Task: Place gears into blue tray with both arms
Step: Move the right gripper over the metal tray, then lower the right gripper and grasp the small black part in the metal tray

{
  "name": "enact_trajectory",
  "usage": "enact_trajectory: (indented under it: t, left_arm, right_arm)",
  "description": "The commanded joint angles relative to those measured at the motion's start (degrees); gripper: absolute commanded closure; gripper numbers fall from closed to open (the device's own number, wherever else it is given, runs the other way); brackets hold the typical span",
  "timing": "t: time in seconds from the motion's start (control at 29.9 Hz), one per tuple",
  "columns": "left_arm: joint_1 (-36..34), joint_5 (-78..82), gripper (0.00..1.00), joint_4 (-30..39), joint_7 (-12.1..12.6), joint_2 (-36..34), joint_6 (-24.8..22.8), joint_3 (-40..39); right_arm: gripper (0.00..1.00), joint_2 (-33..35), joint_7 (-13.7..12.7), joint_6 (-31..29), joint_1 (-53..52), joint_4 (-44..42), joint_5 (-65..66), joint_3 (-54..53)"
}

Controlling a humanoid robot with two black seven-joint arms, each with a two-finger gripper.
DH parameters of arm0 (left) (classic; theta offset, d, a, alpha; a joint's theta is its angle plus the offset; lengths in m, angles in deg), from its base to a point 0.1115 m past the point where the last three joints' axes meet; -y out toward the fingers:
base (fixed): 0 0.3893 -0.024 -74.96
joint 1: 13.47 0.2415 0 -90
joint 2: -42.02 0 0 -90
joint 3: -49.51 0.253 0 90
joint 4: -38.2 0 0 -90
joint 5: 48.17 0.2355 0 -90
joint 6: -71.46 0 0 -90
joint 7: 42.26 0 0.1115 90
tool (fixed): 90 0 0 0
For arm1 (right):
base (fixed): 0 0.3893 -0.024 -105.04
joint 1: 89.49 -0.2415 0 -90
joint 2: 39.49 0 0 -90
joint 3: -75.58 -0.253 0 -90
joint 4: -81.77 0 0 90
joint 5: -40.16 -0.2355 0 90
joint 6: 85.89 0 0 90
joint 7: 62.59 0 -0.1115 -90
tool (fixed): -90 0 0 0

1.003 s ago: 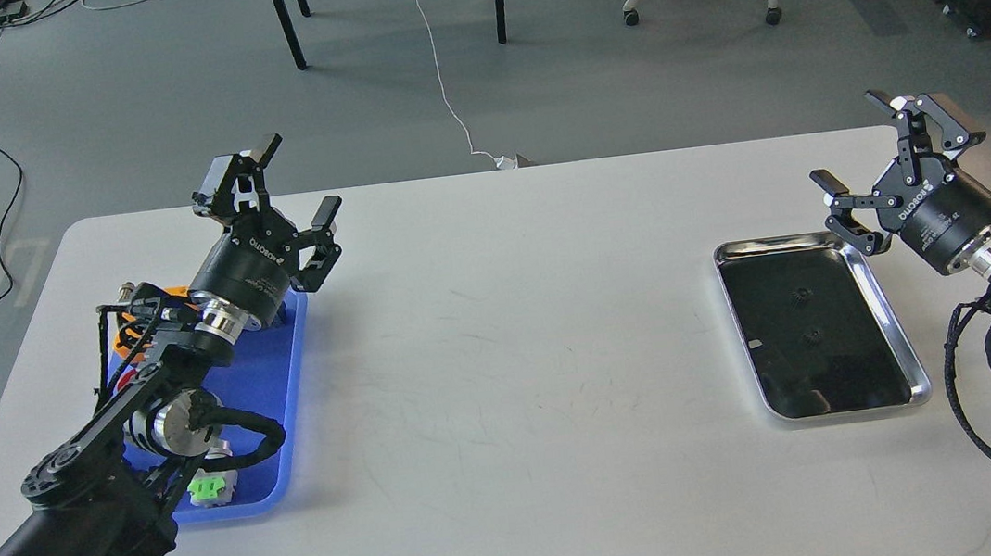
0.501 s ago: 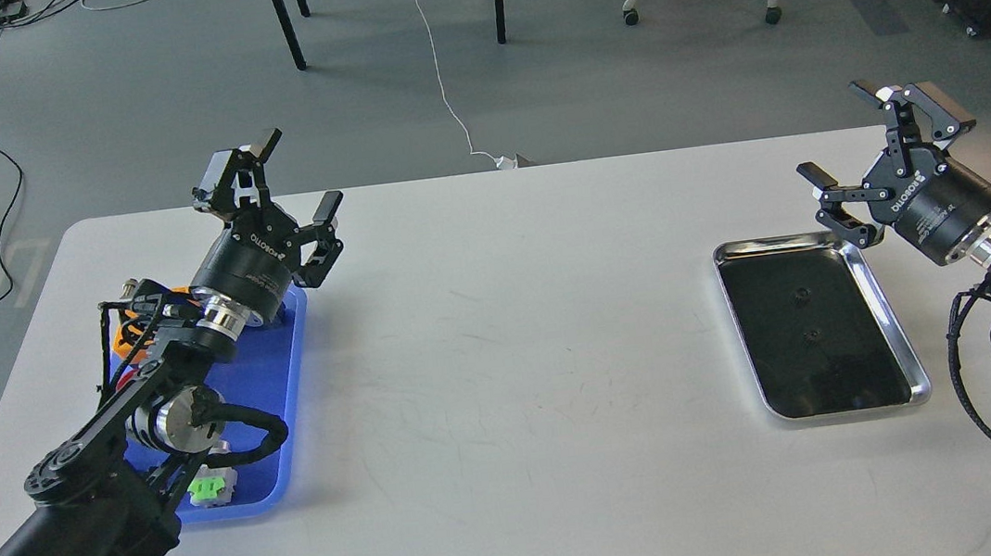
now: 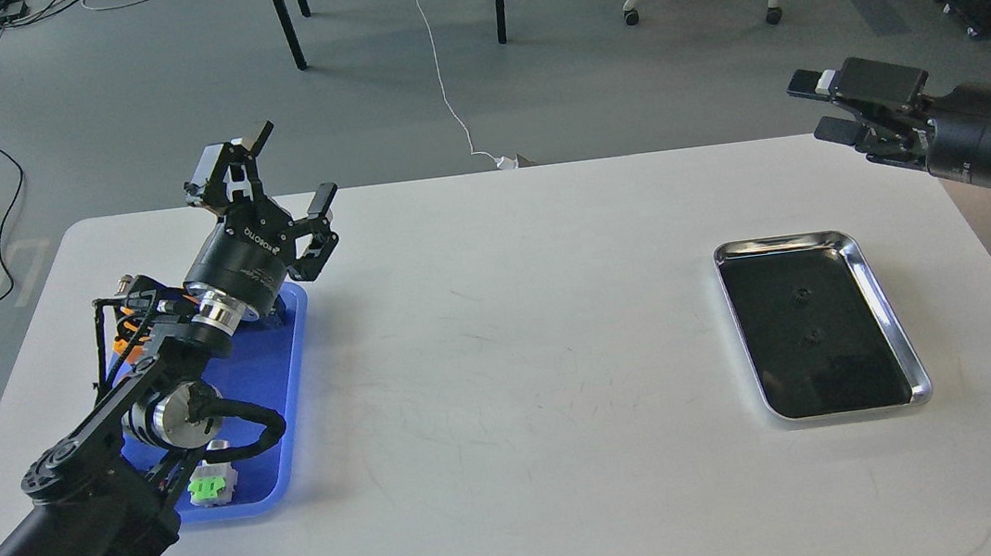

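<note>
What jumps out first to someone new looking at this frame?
Probably the bright blue tray at the table's left edge, half hidden under the left arm, whose left gripper is raised and open. Next, the shiny steel tray on the right, with the two tiny black gears on its dark bottom; the right gripper hangs beyond the table's far right corner.

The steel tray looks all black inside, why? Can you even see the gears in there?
Head view: the steel tray has a mirror-like bottom reflecting something dark, while its rim catches bright light. The two gears are black on black, just faint small spots. The white table is evenly lit, shadows soft.
</note>
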Motion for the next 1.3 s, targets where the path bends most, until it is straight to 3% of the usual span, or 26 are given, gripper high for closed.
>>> enact_trajectory:
  t: [0.0,0.2,0.3,0.47,0.9,1.27]
  left_arm:
    - [-0.1,-0.1,0.0,0.0,0.0,0.1,0.0,0.0]
    - [-0.1,0.0,0.0,0.3,0.0,-0.5,0.0,0.1]
    - [-0.1,-0.1,0.0,0.3,0.0,-0.6,0.0,0.2]
    - [-0.2,0.0,0.0,0.3,0.1,-0.1,0.1,0.2]
    - [-0.2,0.0,0.0,0.3,0.1,-0.4,0.1,0.2]
    - [-0.2,0.0,0.0,0.3,0.1,-0.3,0.1,0.2]
  right_arm:
    - [0.01,1.5,0.0,-0.1,-0.6,4.3,14.8,0.1]
    - [0.01,1.3,0.0,-0.1,-5.2,4.7,37.9,9.5]
    - [0.02,0.9,0.0,0.0,-10.5,4.0,43.1,17.1]
    - [0.03,-3.4,0.0,0.7,-14.5,0.5,46.1,25.9]
    - [0.04,-14.6,0.0,6.5,-14.3,-12.4,47.5,30.5]
    - [0.13,-16.8,0.0,6.5,-11.1,-16.7,46.6,30.6]
